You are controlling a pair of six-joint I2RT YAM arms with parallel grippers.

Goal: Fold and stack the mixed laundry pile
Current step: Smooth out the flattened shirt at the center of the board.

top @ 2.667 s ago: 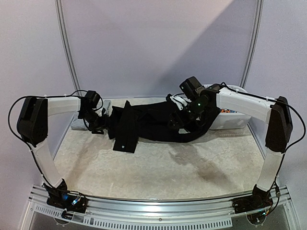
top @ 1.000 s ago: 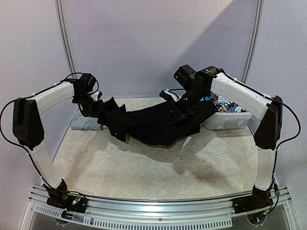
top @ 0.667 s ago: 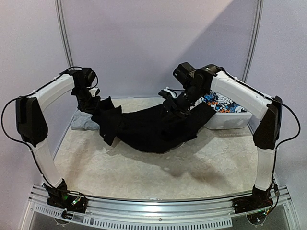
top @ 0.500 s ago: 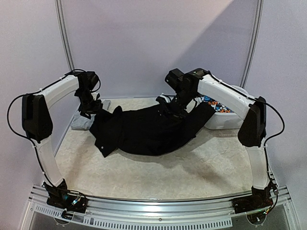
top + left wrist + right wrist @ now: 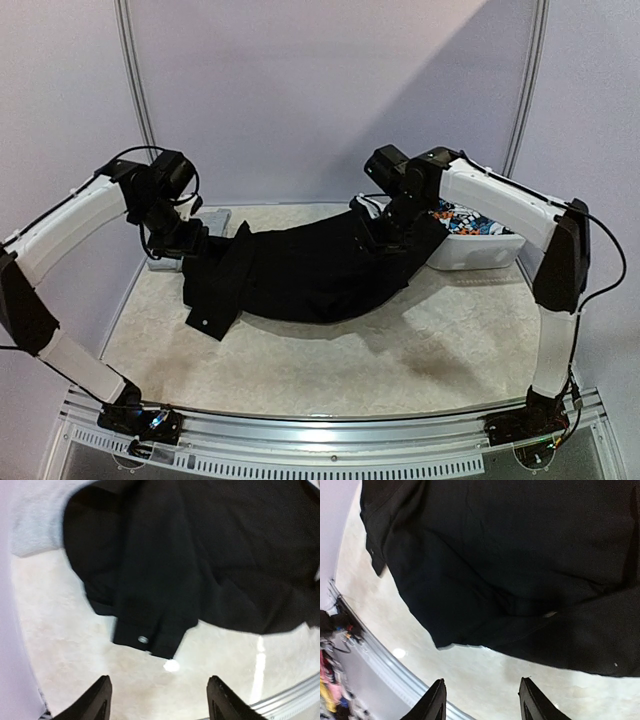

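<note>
Black over beige
Plain black garment [image 5: 300, 278] is covering mottled beige table [image 5: 330, 370]; light grey top [image 5: 35, 525] is peeking out; white basket [image 5: 470, 252] is showing blue-orange-white print [image 5: 462, 216].

The scene is closed in by a plain, pale lilac back wall [image 5: 320, 90], on which a diagonal edge between a brighter and a shaded area is seen, and two thin grey poles [image 5: 137, 90] [image 5: 525, 90] are stood against it. The table [image 5: 330, 360] is covered in a cream, marbled surface, on which a small bright glare spot [image 5: 171, 665] is reflected. Its near edge is bordered by a ribbed metal rail [image 5: 330, 440].
</note>
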